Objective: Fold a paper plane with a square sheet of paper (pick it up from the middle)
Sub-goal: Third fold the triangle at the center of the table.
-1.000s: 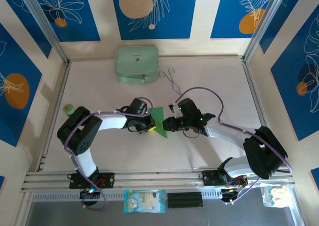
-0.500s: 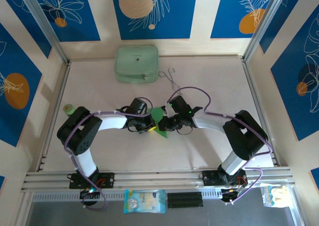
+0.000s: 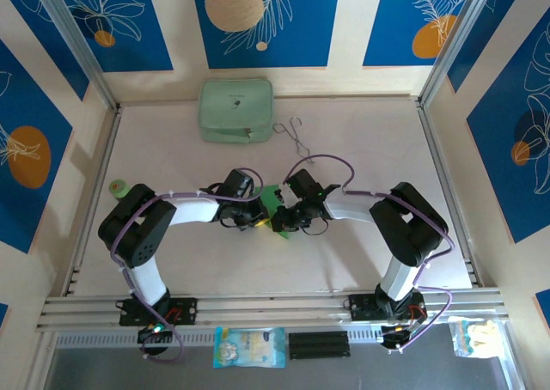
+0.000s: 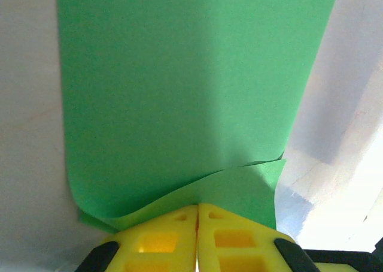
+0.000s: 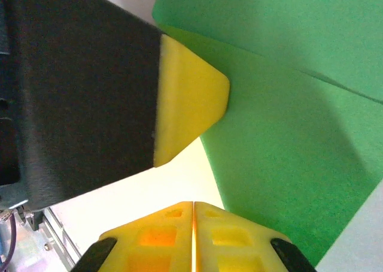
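My left gripper (image 4: 197, 206) pinches the green paper (image 4: 179, 86); my right gripper (image 5: 192, 205) is closed right against its edge

Mid-table (image 3: 361, 141): paper (image 3: 271, 198), with left gripper (image 3: 258, 220) at its left side and right gripper (image 3: 278, 222) at its right. Behind, near the back wall: case (image 3: 236, 109), tongs (image 3: 295, 137) just right of it. Small roll (image 3: 119, 186) by the left edge. Packet (image 3: 249, 347) in front, off the table.
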